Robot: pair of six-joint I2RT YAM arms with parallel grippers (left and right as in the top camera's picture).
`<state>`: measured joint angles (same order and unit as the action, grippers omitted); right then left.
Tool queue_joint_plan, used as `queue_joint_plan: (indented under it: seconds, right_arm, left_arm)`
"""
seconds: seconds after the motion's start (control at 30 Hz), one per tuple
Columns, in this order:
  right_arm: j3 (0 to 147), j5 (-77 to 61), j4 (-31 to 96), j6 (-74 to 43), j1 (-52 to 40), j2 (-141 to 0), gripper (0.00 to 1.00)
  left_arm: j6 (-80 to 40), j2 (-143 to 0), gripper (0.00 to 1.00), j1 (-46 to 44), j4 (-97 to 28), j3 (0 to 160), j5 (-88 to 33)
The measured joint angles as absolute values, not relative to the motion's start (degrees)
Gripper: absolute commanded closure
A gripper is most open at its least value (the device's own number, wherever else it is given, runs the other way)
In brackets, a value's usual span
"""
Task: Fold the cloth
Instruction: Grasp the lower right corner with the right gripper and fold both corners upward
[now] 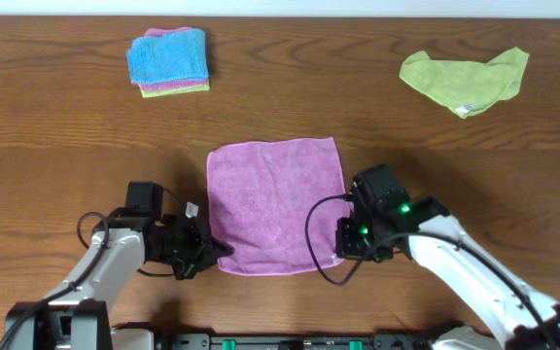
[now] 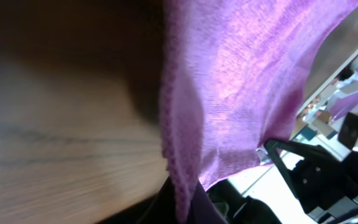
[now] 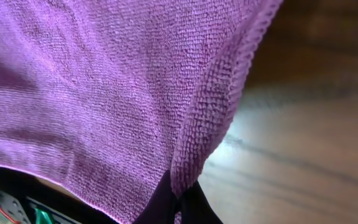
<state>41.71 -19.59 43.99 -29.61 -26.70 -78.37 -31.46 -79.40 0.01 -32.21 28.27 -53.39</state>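
Observation:
The purple cloth (image 1: 275,204) lies spread on the wooden table at the centre front. My left gripper (image 1: 214,255) is at its near left corner, shut on the cloth's edge (image 2: 182,186). My right gripper (image 1: 343,248) is at its near right corner, shut on the cloth's edge (image 3: 188,180). In both wrist views the purple fabric (image 3: 104,93) rises from between the dark fingers, so the near edge is pinched and lifted slightly.
A folded blue cloth (image 1: 167,58) lies on pink and green ones at the back left. A crumpled lime-green cloth (image 1: 467,78) lies at the back right. Bare wooden table (image 1: 66,146) surrounds the purple cloth.

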Motion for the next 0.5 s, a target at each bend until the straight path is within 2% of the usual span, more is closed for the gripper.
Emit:
queue_joint_plan:
  seconds: [0.23,0.5]
  right_arm:
    - [41.71,-17.76,46.13,-31.07,-27.55,-74.04,0.98]
    - [41.69,-16.03,42.98,-32.64,-31.44,-73.73,0.99]
  left_arm:
    - [-23.29,-79.40,0.94,3.81,-43.94,32.32,-49.32]
    - [-19.64,-79.40,0.94,4.47,-44.82,35.75,-46.46]
